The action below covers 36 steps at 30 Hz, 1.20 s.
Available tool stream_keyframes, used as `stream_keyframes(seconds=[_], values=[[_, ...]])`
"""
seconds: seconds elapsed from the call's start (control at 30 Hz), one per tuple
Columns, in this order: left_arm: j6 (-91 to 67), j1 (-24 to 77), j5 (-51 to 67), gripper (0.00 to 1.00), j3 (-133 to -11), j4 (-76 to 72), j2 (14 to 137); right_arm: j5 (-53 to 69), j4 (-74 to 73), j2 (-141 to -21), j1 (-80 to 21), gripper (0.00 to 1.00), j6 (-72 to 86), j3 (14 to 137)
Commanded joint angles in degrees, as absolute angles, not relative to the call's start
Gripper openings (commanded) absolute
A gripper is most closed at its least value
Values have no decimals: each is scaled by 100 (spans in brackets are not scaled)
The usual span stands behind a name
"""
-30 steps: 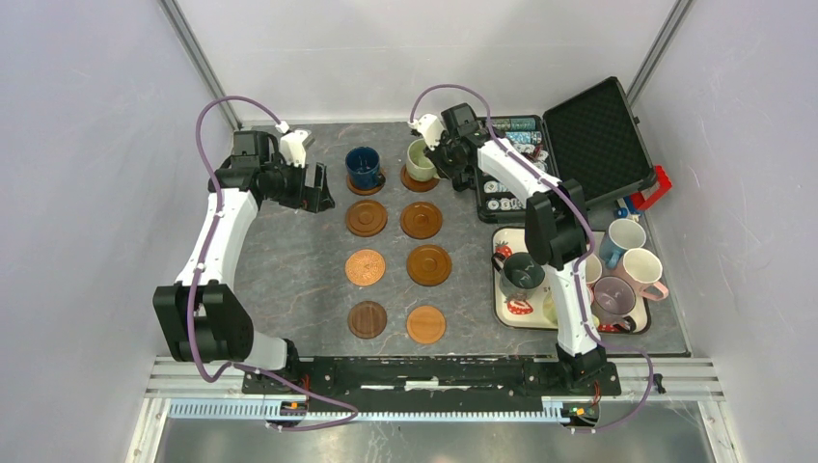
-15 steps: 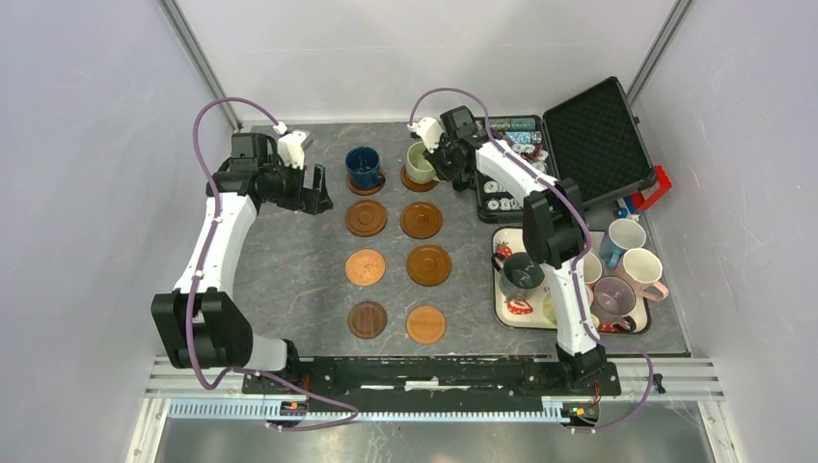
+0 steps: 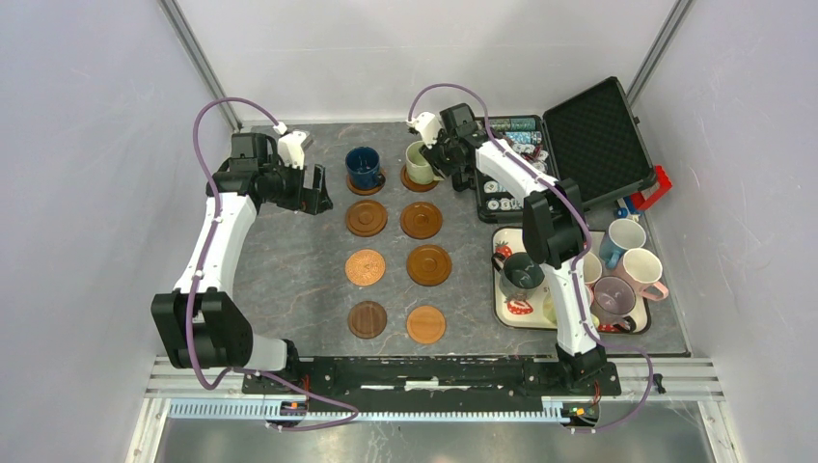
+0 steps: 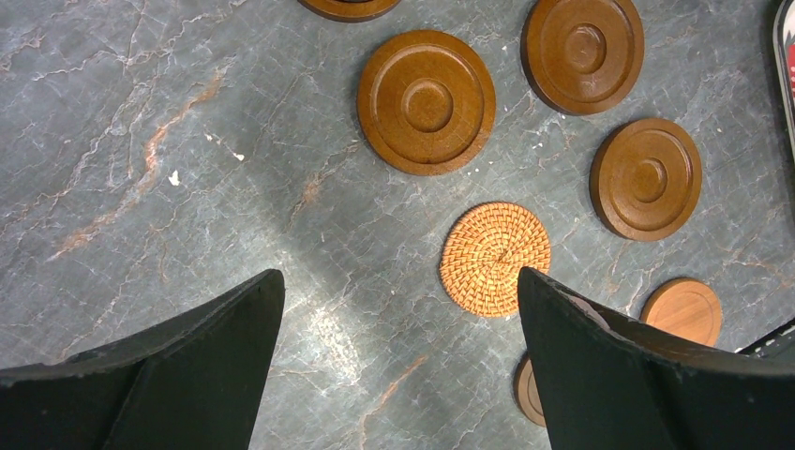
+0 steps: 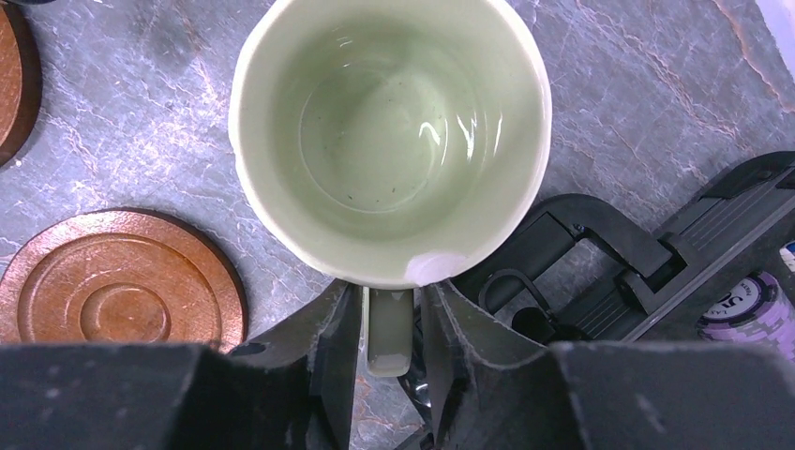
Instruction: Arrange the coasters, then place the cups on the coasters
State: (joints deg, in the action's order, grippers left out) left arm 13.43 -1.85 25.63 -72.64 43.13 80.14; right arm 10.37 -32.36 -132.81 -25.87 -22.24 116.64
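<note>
Fingers of the right gripper are set astride the handle of the pale green cup, narrowly parted; thin gaps show on both sides, so nothing appears to be pinched.
The cup is seen standing on the far right coaster, beside the dark blue cup. The release is best finished by widening the jaws until the handle is clearly free. The gripper should then be drawn straight back along the handle's line, so the cup is not dragged off its coaster. The left gripper is held wide open and empty above the table. Print on a purple poker chip is cut off and cannot be read; no brand is made out.
</note>
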Motion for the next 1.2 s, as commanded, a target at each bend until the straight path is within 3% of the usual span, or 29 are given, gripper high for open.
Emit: stream_keyframes(seconds=[0.0, 0.1, 0.3, 0.57, 0.93, 1.17], values=[[1182, -174, 2591, 100, -7360, 4173, 7965, 1195, -3059, -12992, -2602, 37, -2145, 11814], [1173, -173, 2615, 100, -7409, 4209, 8002, 1180, -3094, -12945, -2602, 41, -2183, 11811], [1218, -171, 2604, 100, -7443, 4303, 7971, 1183, -3260, -12603, -2585, 66, -2369, 11655], [1479, -175, 2655, 100, -7342, 4444, 7826, 1630, -3816, -11705, -2305, 86, -2535, 11452], [1837, -132, 3147, 100, -7185, 4597, 7780, 2736, -5488, -9705, -1059, 91, -3709, 9833], [1946, -75, 3229, 100, -7005, 4594, 7785, 2889, -6325, -8834, -1185, 83, -4474, 8195]])
